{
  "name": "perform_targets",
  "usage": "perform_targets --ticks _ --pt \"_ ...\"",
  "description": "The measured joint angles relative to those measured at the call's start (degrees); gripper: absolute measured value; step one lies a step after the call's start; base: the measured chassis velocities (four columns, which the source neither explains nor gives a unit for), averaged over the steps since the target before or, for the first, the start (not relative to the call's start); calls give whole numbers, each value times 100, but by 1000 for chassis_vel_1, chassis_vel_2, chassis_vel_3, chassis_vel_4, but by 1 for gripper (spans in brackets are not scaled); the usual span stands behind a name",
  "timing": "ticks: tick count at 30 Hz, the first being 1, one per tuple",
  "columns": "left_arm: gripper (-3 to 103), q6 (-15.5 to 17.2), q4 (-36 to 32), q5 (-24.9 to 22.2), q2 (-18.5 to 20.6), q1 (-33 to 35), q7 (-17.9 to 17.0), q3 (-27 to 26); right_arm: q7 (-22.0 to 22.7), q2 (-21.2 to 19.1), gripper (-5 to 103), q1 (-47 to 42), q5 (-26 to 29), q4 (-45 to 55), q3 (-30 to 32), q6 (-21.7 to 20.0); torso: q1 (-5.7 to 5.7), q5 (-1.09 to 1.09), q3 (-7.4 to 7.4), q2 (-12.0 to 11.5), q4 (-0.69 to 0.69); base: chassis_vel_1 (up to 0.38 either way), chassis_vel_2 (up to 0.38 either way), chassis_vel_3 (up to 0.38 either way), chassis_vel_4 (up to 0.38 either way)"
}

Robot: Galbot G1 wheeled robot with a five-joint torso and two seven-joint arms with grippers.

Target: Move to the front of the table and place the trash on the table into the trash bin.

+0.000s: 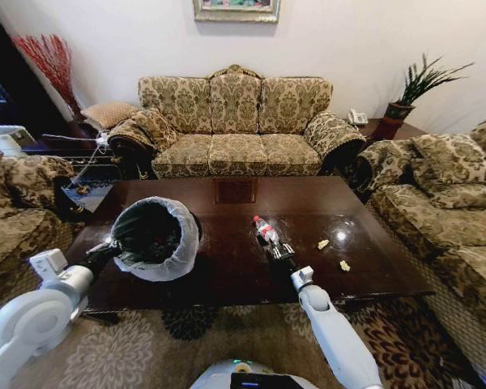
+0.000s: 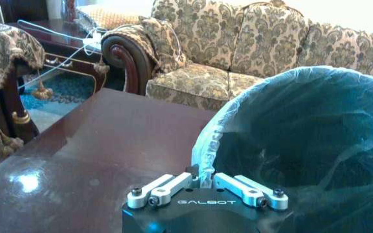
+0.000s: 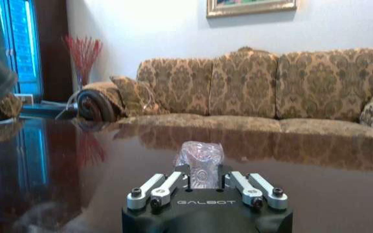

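The trash bin (image 1: pixel 155 237), lined with a whitish bag, is tilted over the left part of the dark table (image 1: pixel 227 271), its dark opening facing me. My left gripper (image 1: pixel 109 249) is shut on the bin's rim, and the left wrist view shows its fingers (image 2: pixel 203 180) pinching the bagged rim (image 2: pixel 251 111). A clear plastic bottle (image 1: pixel 266 231) with a red label lies near the table's middle. My right gripper (image 1: pixel 280 250) is closing on its base end, and the bottle's bottom (image 3: pixel 199 162) sits between the fingers in the right wrist view. Two pale scraps (image 1: pixel 323 244) (image 1: pixel 344 265) lie right of the bottle.
A patterned sofa (image 1: pixel 236 121) stands behind the table, and armchairs flank it on the left (image 1: pixel 16 211) and right (image 1: pixel 449 211). A side table with cables (image 2: pixel 63 43) is at the far left corner. A potted plant (image 1: pixel 409 93) stands at the back right. Patterned carpet lies in front.
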Motion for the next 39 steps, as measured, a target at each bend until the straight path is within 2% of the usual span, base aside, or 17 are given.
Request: perform_targets --ticks 3,4,5,8,9,11,12,15,18,20,21,24,25,27,30,33,39 --pt "0 -5 14 -41 77 -3 -2 -40 200 26 18 -97 13 284 54 103 0 0 0 0 0 0 0 0 0" --pt "0 -8 59 -78 131 -41 -9 -53 357 37 18 -231 55 676 130 108 0 2 0 0 0 0 0 0 0" --pt "0 -8 59 -78 131 -41 -9 -53 357 37 18 -231 55 676 130 108 0 2 0 0 0 0 0 0 0" --pt "0 -16 193 -96 262 -70 -32 -67 467 -140 18 -678 316 1798 184 -16 0 -1 0 0 -1 0 0 0 0" --pt "0 -16 193 -96 262 -70 -32 -67 467 -140 18 -678 316 1798 184 -16 0 -1 0 0 -1 0 0 0 0" --pt "0 -20 329 -138 415 -129 -39 -101 390 -345 18 -982 769 2704 129 -249 -1 -4 0 1 -2 0 0 0 0" --pt "0 -20 329 -138 415 -129 -39 -101 390 -345 18 -982 769 2704 129 -249 -1 -4 0 1 -2 0 0 0 0" --pt "0 -22 591 -282 749 -307 -148 -169 213 -600 18 -1165 1642 4122 -358 -912 -1 1 -1 2 -2 0 0 0 0" --pt "0 -22 730 -327 939 -369 -180 -158 90 -648 18 -1070 1687 4585 -681 -1178 -1 -1 0 2 -1 0 0 0 0" --pt "0 -22 825 -344 1149 -393 -185 -103 20 -743 18 -872 1649 5034 -1226 -1430 0 -1 0 2 -1 0 0 0 0" --pt "0 -22 825 -344 1149 -393 -185 -103 20 -743 18 -872 1649 5034 -1226 -1430 0 -1 0 2 -1 0 0 0 0" --pt "0 -22 767 -349 1262 -335 -174 -86 22 -796 18 -541 1581 5274 -1997 -1752 0 0 0 2 -1 0 0 0 0" --pt "0 -22 767 -349 1262 -335 -174 -86 22 -796 18 -541 1581 5274 -1997 -1752 0 0 0 2 -1 0 0 0 0" --pt "0 -14 597 -391 1258 -317 -156 -86 -79 -692 18 -295 1334 5036 -2451 -1960 -1 0 0 2 0 0 0 0 0" --pt "0 -9 482 -427 1242 -328 -158 -88 -104 -558 18 -122 1163 4730 -2724 -2066 0 1 0 1 -1 0 0 0 0" --pt "0 -5 288 -428 1211 -303 -132 -101 341 -359 18 219 1128 4439 -3112 -2378 0 -1 1 1 -1 0 0 0 0" --pt "0 2 64 -417 1160 -265 -46 -142 856 -52 18 611 1082 4288 -3281 -2604 0 1 0 1 -1 0 0 0 0"
